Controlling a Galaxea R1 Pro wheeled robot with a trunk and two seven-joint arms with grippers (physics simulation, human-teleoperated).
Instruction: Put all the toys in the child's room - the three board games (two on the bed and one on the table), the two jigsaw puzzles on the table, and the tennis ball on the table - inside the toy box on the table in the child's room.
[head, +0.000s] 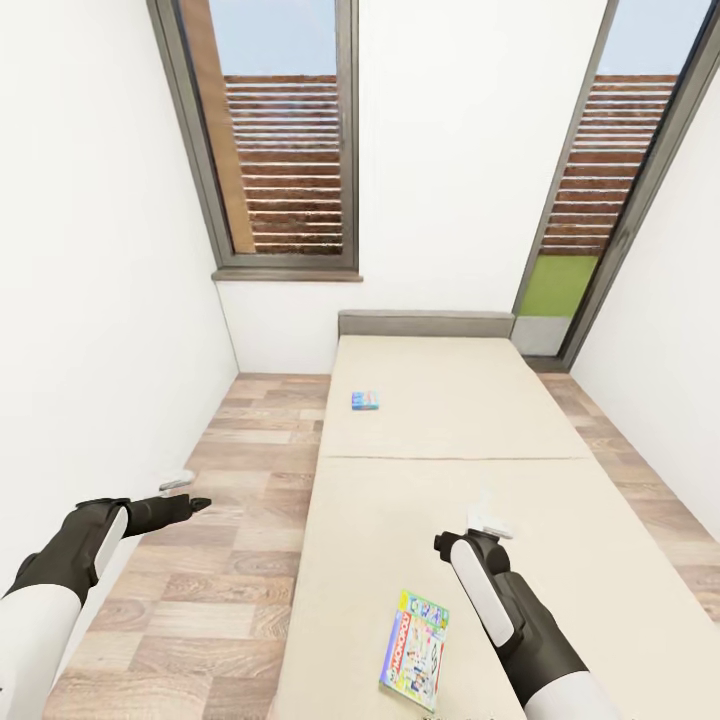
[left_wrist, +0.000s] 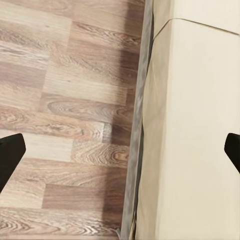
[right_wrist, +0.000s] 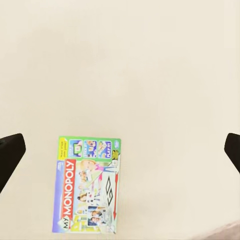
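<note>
at the bottom of the head view, just right of centre, the monopoly box (head: 415, 650) lies flat on the bed (head: 600, 560), close to its near left edge. the right gripper (head: 478, 533) hovers above the mattress, up and to the right of the box and not touching it; in the right wrist view its fingertips (right_wrist: 10, 157) sit at opposite edges of the frame, so the pincer is spread wide and empty, with the box off centre in the lower left. to do the pick well, i'd judge the gripper should first centre over the box and come down across its narrow width, since a flat box offers little edge. the left gripper (head: 178, 494), at the left of the head view, hangs over the wood floor (head: 200, 600) beside the bed, also spread and empty. farther up the frame, near centre, a small blue box (head: 365, 401) rests on the bed's far half, probably the second game.
</note>
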